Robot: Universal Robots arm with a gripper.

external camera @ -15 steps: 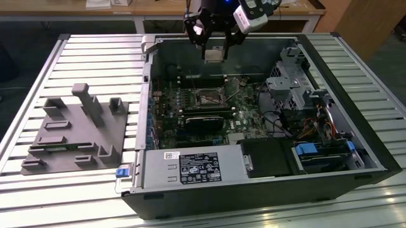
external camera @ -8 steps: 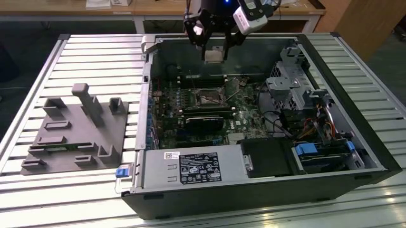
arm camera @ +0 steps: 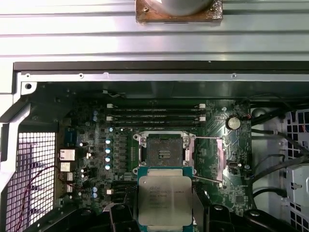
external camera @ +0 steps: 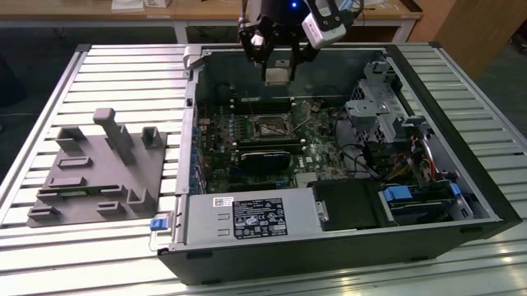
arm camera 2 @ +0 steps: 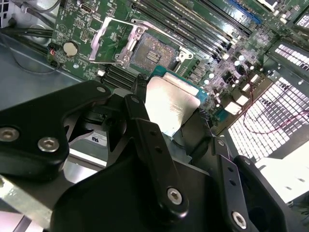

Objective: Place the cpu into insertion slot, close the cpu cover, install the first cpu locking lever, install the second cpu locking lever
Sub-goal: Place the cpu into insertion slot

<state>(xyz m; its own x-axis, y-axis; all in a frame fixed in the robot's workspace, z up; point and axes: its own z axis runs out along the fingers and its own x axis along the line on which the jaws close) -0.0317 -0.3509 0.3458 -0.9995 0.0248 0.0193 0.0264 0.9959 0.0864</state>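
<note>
My gripper (external camera: pixel 278 69) hangs over the far side of the open computer case, shut on the cpu (external camera: pixel 278 76). The cpu is a small silvery square chip with a green edge (arm camera: pixel 164 200), held flat between the black fingers (arm camera 2: pixel 145 121) and above the green board. The insertion slot (arm camera: pixel 163 151) is a square black socket with a dark recessed centre, lying bare a short way beyond the cpu (arm camera 2: pixel 171 104). The cpu cover (arm camera: pixel 208 157), a thin metal frame, is swung open beside the slot (arm camera 2: pixel 149 52). The cpu is clear of the slot and not touching it.
Long black memory sticks (arm camera: pixel 154 113) lie by the slot. A black graphics card (external camera: pixel 263 161), a labelled metal box (external camera: pixel 247 219), a drive cage (external camera: pixel 379 117) and cables (external camera: pixel 411 166) crowd the case. A grey fixture with posts (external camera: pixel 99 166) stands on the slatted table (external camera: pixel 123 74).
</note>
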